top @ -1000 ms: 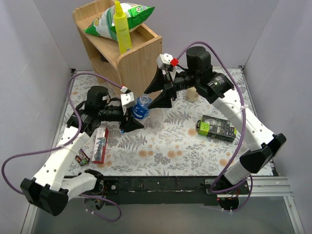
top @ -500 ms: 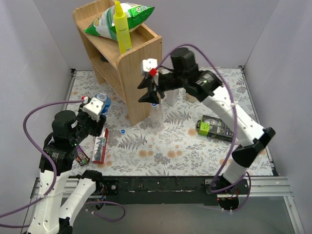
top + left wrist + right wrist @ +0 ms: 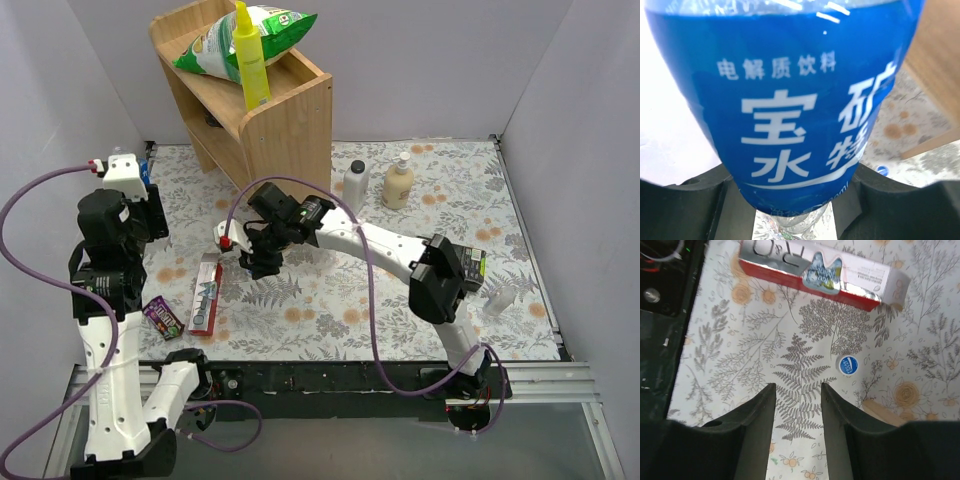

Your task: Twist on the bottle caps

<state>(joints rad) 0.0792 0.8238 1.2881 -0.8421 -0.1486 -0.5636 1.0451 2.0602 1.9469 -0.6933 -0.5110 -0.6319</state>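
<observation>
Since a moment ago both my arms have shifted: the left has swung up and back toward the left wall with its load, and the right has dropped from beside the wooden shelf (image 3: pixel 290 120) to hang low over the surface (image 3: pixel 340 300). My left pincer (image 3: pixel 790 205) is clamped on the blue-label bottle (image 3: pixel 790 100), its dark fingers (image 3: pixel 685 210) pressing the label from both sides. From above, only a sliver of that bottle's blue shows beside the wrist, near the far left corner. My right pincer (image 3: pixel 798 387) points down at the fern-print cloth with its fingers a narrow way apart and nothing between them. One blue bottle cap (image 3: pixel 848 364) lies flat on the surface just ahead of the right-hand finger and off to its side, not touching it. The red-and-white toothpaste box (image 3: pixel 815 270) lies beyond the cap, a little apart from it. The plain bottle (image 3: pixel 497 297) stands in front of the shelf, mostly hidden under my right forearm. At the back, the white bottle (image 3: pixel 355 185) and the cream pump bottle (image 3: pixel 398 185) stand near each other, right of the shelf.
</observation>
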